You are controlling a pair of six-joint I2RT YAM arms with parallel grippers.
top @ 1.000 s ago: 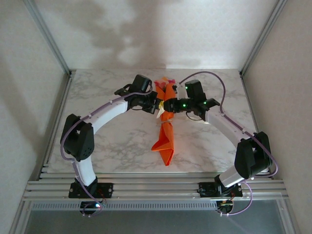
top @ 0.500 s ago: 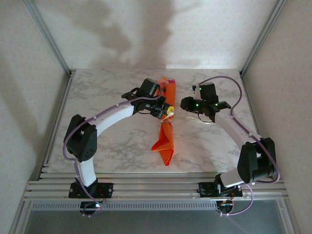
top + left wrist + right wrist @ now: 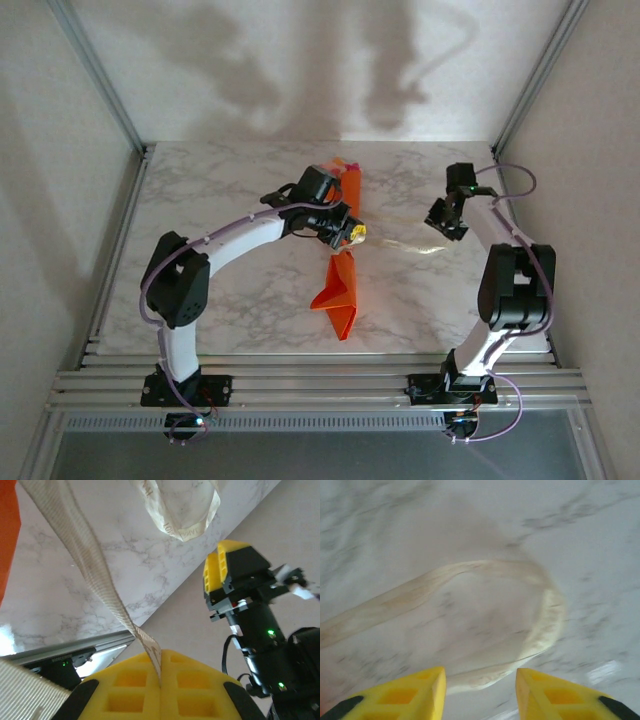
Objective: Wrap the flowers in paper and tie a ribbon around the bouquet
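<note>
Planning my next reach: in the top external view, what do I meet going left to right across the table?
left arm's elbow → left tool, shut on the ribbon → ribbon lying loose on the marble → right tool, open

I counted one marble worktop [image 3: 230, 200] and one bouquet [image 3: 350, 186] on it, wrapped in one sheet of orange paper [image 3: 338, 295]. There was one ribbon [image 3: 547, 615]. I had two hands: my left hand [image 3: 352, 232] and my right hand [image 3: 447, 215]. The flowers [image 3: 338, 166] were too small to count.
</note>
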